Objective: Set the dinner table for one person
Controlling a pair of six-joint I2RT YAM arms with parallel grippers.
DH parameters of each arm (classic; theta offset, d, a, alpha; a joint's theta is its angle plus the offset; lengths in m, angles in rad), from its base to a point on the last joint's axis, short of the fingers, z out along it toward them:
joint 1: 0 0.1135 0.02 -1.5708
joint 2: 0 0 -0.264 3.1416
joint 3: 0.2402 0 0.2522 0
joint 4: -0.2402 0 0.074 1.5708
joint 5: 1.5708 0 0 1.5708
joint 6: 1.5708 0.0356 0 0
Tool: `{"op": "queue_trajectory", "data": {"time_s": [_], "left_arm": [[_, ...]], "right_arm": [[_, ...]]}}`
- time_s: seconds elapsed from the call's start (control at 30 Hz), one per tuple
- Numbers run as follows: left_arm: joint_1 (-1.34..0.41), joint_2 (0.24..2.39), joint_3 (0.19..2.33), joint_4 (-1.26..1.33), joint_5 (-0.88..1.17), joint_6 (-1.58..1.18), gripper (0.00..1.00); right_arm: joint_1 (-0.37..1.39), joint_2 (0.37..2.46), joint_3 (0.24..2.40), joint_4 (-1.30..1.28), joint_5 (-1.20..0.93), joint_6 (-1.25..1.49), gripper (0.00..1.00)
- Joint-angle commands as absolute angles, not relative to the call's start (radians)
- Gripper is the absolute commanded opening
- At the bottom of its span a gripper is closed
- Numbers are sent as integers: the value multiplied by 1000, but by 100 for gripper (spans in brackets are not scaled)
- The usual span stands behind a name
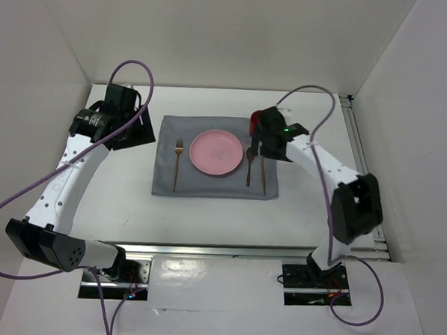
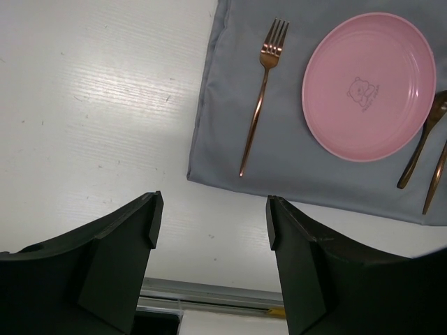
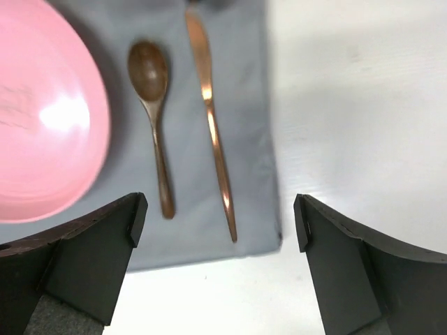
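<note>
While left gripper (image 2: 213, 216) and right gripper (image 3: 220, 209) gape wide, empty, mat (image 2: 293, 167) lies on table (image 2: 105, 105).
Fork (image 2: 257, 105) left of plate (image 2: 369, 84); spoon (image 3: 155, 118), knife (image 3: 211, 125) right.

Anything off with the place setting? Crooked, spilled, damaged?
Nothing stands out. The pink plate sits mid-way on the grey placemat, fork on the left arm's side, spoon and knife on the right arm's side, all flat, roughly parallel. No spills or damage visible. The left gripper and right gripper are open, holding nothing.
</note>
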State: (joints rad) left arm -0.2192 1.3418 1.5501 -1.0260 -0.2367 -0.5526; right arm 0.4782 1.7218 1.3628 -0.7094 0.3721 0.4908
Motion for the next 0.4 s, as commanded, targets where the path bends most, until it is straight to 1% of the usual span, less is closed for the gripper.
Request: {"op": "queue_trajectory", "data": {"time_s": [0.0,0.1,0.2,0.37], "left_arm": [[-215,1318,1551,-1025,-218,-541,78],[-215,1309,1551,-1013,-209,-531,78],[-215,1298,1523,-986,-183,-522,78],[-215,1316,1505,-977,-172,-522,78]], "right_arm": [[397,1513,1370,-779,399,566,100],[316,1386,1303,-798,408,626,100],[255,1309,1250,-798,387,637,100],[230,1186,1149,-775,387,612,100]]}}
